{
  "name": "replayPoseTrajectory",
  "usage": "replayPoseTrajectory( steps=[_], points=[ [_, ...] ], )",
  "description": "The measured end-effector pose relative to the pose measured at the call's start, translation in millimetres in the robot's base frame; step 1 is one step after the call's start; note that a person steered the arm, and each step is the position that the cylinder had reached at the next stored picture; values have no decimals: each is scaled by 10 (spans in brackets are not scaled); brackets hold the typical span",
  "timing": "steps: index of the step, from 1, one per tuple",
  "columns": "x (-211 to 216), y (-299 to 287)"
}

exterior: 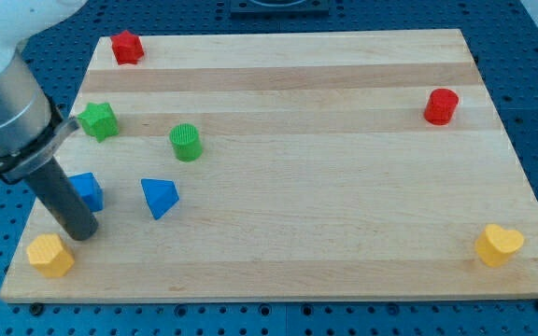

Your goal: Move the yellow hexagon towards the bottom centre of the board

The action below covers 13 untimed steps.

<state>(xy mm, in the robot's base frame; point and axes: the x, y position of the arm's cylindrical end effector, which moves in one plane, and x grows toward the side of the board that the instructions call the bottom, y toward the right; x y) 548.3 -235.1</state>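
Note:
The yellow hexagon (50,255) lies near the board's bottom left corner. My tip (81,233) rests on the board just above and to the right of it, close but apart. The dark rod rises to the upper left and partly covers a blue block (89,190). A blue triangle block (160,198) lies to the right of my tip.
A green star-like block (98,120) and a green cylinder (185,142) lie at the upper left. A red block (127,47) sits at the top left edge. A red cylinder (441,106) is at the right. A yellow heart (499,245) is at the bottom right.

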Motion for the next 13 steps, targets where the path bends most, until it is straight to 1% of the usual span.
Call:
replayPoseTrajectory(
  steps=[2,3,4,5,8,9,11,13],
  points=[
    [-1,-657],
    [129,-675],
    [364,-644],
    [372,-559],
    [365,361],
    [312,521],
    [75,588],
    [81,1258]
  ],
)
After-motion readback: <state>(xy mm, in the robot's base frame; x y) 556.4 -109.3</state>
